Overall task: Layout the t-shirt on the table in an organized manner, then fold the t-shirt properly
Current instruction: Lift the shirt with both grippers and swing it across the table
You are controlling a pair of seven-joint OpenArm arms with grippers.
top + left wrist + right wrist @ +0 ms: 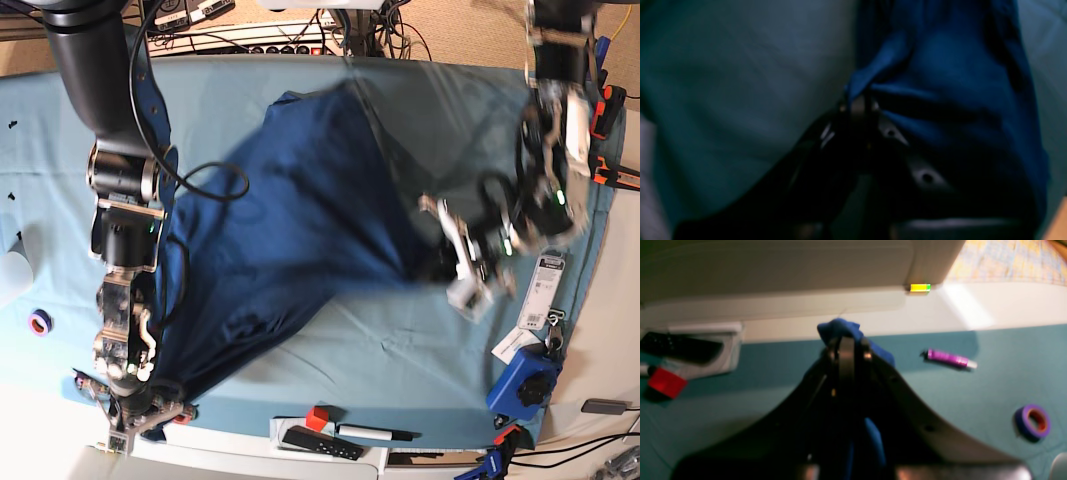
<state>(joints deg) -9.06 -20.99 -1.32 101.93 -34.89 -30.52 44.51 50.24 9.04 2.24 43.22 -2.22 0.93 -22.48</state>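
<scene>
While both grippers pinch cloth, left gripper [860, 101] clenched on a t-shirt [290, 230] fold, right gripper [846, 340] clamped on its corner at the near rim, shirt stretched between them above the table [380, 350], arms motion-blurred.

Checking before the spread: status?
Left claw shut on t-shirt. Right claw shut on t-shirt. Shirt stretched over table. Purple marker, tape roll nearby.

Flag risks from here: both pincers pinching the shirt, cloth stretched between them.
1. The left pincer grips only a thin fold of the t-shirt; it may slip.
2. The right pincer holds its corner at the table edge; cloth could drape off.
3. The marker and red block nearby could get swept off.
</scene>
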